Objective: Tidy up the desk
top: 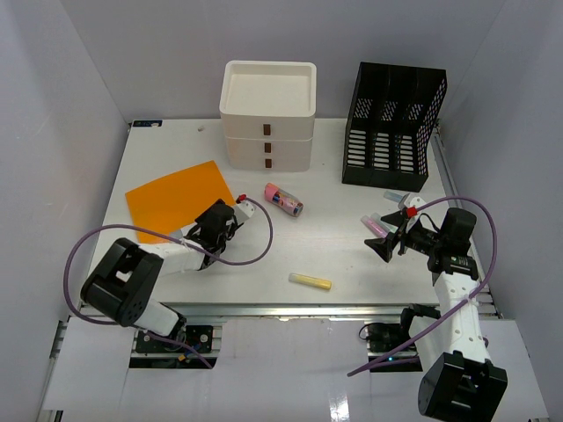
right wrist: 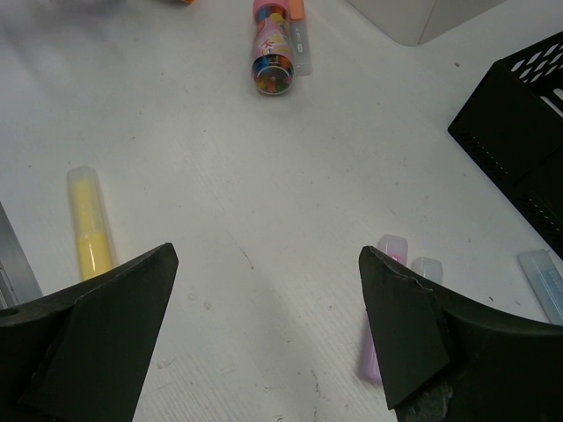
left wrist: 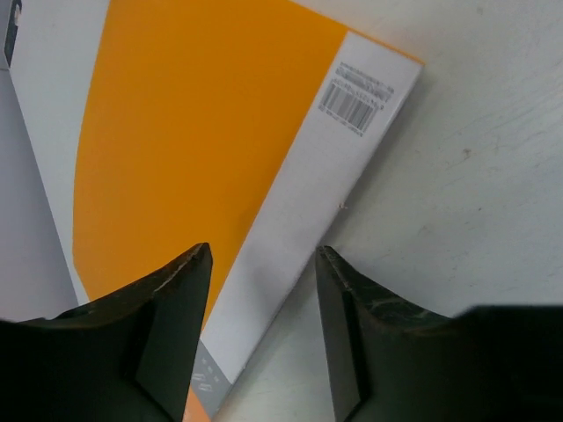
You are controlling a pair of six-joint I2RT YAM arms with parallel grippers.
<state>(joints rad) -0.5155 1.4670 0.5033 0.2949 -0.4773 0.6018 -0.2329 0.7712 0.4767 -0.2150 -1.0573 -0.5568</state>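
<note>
The white desk (top: 334,242) holds loose items. An orange notebook (top: 180,200) with a white barcode strip lies at the left. My left gripper (top: 214,218) is open, low over its near right edge; in the left wrist view the gripper (left wrist: 264,250) straddles the edge of the notebook (left wrist: 193,141), holding nothing. My right gripper (top: 387,236) is wide open and empty over bare desk (right wrist: 264,176). A pink highlighter (right wrist: 383,308) lies beside the right finger of this gripper (right wrist: 266,253).
A cream drawer unit (top: 268,114) and a black file organizer (top: 391,127) stand at the back. A pink patterned tube (top: 283,200) lies mid-desk. A yellow highlighter (top: 311,281) lies near the front rail. A blue pen (top: 396,195) lies by the organizer.
</note>
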